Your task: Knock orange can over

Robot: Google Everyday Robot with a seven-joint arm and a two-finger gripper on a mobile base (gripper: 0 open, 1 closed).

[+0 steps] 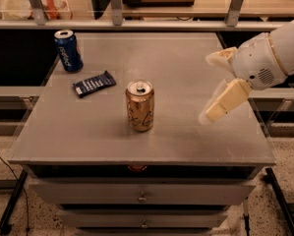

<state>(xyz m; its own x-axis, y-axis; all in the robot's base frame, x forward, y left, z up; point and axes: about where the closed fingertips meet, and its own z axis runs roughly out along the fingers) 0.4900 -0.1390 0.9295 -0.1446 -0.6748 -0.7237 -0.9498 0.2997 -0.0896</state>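
The orange can point(140, 105) stands upright near the middle of the grey table point(186, 136), with its silver top and pull tab facing up. My gripper point(210, 87) hangs above the right part of the table, to the right of the can and apart from it. Its two pale fingers point(226, 101) are spread open with nothing between them. The white arm reaches in from the right edge.
A blue can point(68, 50) stands upright at the table's back left corner. A dark snack wrapper point(94, 83) lies flat between it and the orange can. Shelving with rails runs behind the table, and drawers sit below its front edge.
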